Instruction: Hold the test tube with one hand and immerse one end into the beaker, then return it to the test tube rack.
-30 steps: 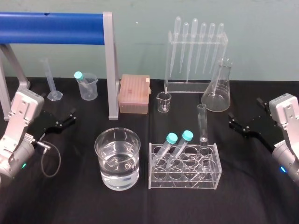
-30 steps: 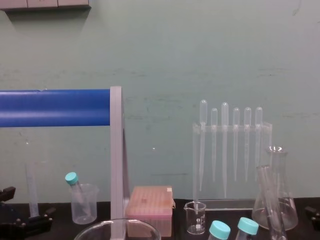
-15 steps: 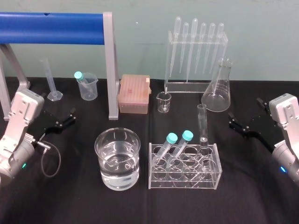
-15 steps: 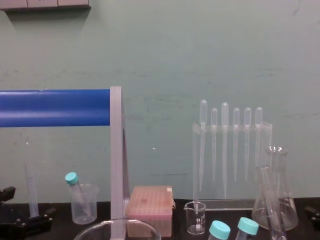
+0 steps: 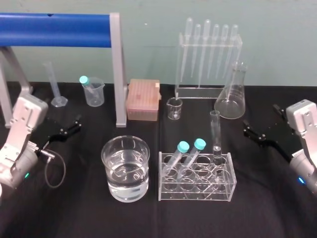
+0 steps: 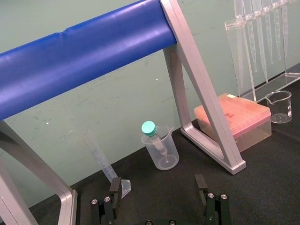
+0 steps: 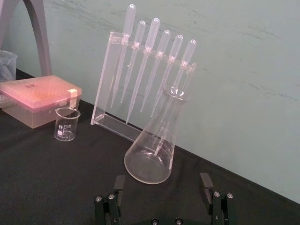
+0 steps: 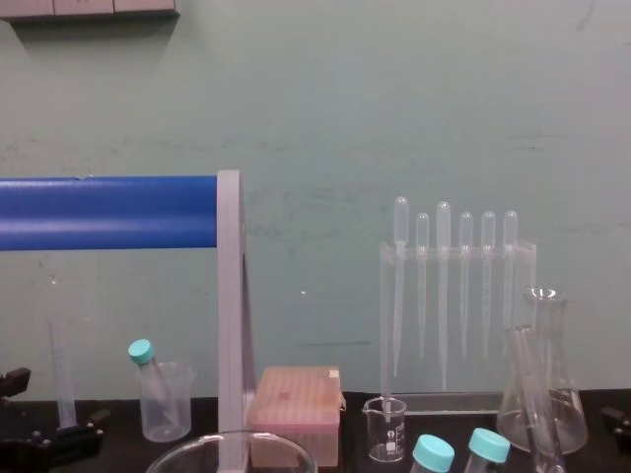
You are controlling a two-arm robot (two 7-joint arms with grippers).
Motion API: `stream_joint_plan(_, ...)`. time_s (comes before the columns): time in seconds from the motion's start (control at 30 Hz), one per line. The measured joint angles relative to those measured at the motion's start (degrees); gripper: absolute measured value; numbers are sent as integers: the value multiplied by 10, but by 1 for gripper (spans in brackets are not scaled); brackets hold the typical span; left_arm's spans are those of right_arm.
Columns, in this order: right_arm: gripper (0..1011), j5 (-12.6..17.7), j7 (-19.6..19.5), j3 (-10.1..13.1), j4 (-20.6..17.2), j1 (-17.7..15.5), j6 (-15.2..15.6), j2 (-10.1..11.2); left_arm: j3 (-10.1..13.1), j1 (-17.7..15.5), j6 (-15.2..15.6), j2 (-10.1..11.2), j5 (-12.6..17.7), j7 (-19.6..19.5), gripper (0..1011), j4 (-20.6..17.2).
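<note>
The test tube point(image 5: 215, 132), long, clear and uncapped, stands upright in the right rear slot of the clear test tube rack point(image 5: 197, 184). In the chest view the test tube point(image 8: 529, 389) rises in front of the flask. The wide beaker point(image 5: 125, 168), about half full of clear liquid, sits left of the rack, and its rim point(image 8: 232, 445) shows low in the chest view. My left gripper point(image 5: 63, 126) point(image 6: 158, 187) rests open at the table's left side. My right gripper point(image 5: 258, 124) point(image 7: 162, 183) rests open at the right side, facing the conical flask. Neither holds anything.
Two teal-capped tubes point(image 5: 190, 151) lean in the rack. Behind stand a conical flask point(image 5: 231, 96), a pipette stand point(image 5: 207, 59), a tiny glass beaker point(image 5: 174, 108), a pink tip box point(image 5: 143, 99), a plastic beaker holding a capped tube point(image 5: 92, 90), a measuring cylinder point(image 5: 54, 87) and a blue-barred frame point(image 5: 117, 69).
</note>
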Motion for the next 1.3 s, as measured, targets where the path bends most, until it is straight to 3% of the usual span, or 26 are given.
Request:
stream_joint_plan(0.07,1000,-1,0,1,0,0,-1,0,0,0,0,0,0,0,1000,0)
stream_joint_plan(0.3,1000,17,22,31,-28,-16,-60,3,0,0,0,0,0,0,1000,0)
stream_joint_plan(0.4,1000,51,59,50,-53,-28,-104,9,0,0,0,0,0,0,1000,0)
stream_joint_plan(0.53,1000,95,107,65,-79,-37,-138,16,0,0,0,0,0,0,1000,0)
stream_joint_plan(0.7,1000,163,186,78,-106,-43,-162,28,0,0,0,0,0,0,1000,0)
stream_joint_plan(0.93,1000,225,288,72,-120,-37,-160,38,0,0,0,0,0,0,1000,0)
stream_joint_plan(1.07,1000,241,322,63,-123,-30,-140,39,0,0,0,0,0,0,1000,0)
stream_joint_plan(1.3,1000,244,349,49,-113,-17,-99,33,0,0,0,0,0,0,1000,0)
